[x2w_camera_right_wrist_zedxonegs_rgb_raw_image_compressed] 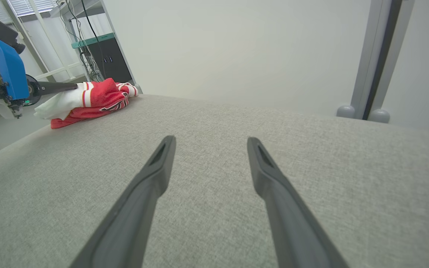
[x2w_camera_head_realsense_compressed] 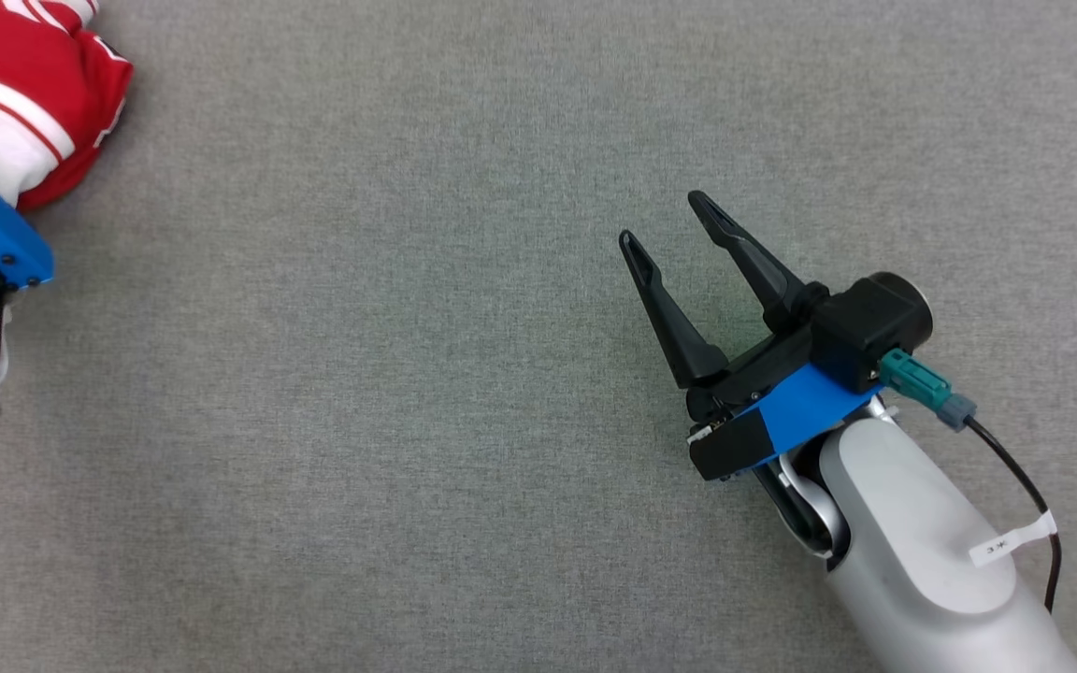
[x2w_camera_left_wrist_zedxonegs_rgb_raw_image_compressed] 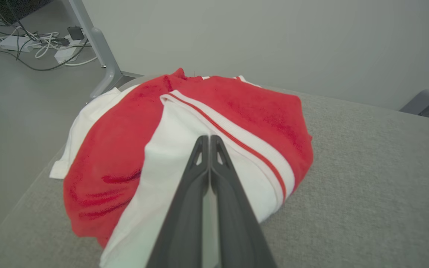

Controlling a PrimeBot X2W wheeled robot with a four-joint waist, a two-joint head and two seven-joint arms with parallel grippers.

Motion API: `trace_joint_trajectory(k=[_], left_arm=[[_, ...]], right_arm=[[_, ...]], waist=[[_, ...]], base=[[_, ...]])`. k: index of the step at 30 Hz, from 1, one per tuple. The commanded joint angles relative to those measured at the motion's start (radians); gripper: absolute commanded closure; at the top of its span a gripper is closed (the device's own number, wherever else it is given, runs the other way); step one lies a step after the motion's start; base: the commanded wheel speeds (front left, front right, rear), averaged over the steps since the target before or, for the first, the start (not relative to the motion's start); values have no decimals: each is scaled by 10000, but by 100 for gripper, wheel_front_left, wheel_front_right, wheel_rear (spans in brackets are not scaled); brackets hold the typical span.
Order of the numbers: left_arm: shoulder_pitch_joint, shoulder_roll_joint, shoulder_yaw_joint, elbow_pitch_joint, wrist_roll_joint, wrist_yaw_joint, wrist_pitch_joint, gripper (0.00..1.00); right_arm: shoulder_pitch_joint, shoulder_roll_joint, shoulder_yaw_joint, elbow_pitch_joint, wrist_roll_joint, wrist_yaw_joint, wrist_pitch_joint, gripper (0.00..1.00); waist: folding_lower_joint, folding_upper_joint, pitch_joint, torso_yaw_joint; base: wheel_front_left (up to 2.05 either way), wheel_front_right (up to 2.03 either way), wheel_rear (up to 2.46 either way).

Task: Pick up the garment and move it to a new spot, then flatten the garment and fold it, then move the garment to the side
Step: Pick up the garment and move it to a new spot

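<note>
My L claw (x2w_camera_left_wrist_zedxonegs_rgb_raw_image_compressed: 209, 138) is pressed together, tips on the white stripe of the bunched-up red & white cloth garment (x2w_camera_left_wrist_zedxonegs_rgb_raw_image_compressed: 244, 108). Can't tell if any cloth is caught. The garment sits at the far left corner of the grey fabric tabletop (x2w_camera_head_realsense_compressed: 408, 374). My R claw (x2w_camera_head_realsense_compressed: 662, 219) is spread wide, well apart from it.

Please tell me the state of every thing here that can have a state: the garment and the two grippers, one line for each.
garment: bunched in a heap near a corner of the table, not flattened, not folded.
left gripper: fingers shut, tips on the garment's white part; I cannot tell whether cloth is pinched.
right gripper: fingers open, holding nothing, over bare table.
</note>
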Motion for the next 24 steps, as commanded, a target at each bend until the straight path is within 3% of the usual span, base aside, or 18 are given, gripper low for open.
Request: trace_joint_trajectory(k=[1, 14, 24], left_arm=[[-178, -68, -164, -132, 40, -91, -159, 100], [-441, -393, -1771, -2350, -309, -157, -1666, 100], [31, -1928, -3450, -4400, -918, -160, -1790, 100]], right_arm=[[214, 55, -67, 49, 38, 0, -32, 0], [970, 286, -684, 368, 43, 0, -33, 0], [1854, 552, -1668, 436, 87, 0, -32, 0]], waist=[[0, 0, -182, -51], [0, 0, -1472, -265], [0, 0, -2206, -1014]], base=[[0, 0, 0], [0, 0, 0], [0, 0, 0]])
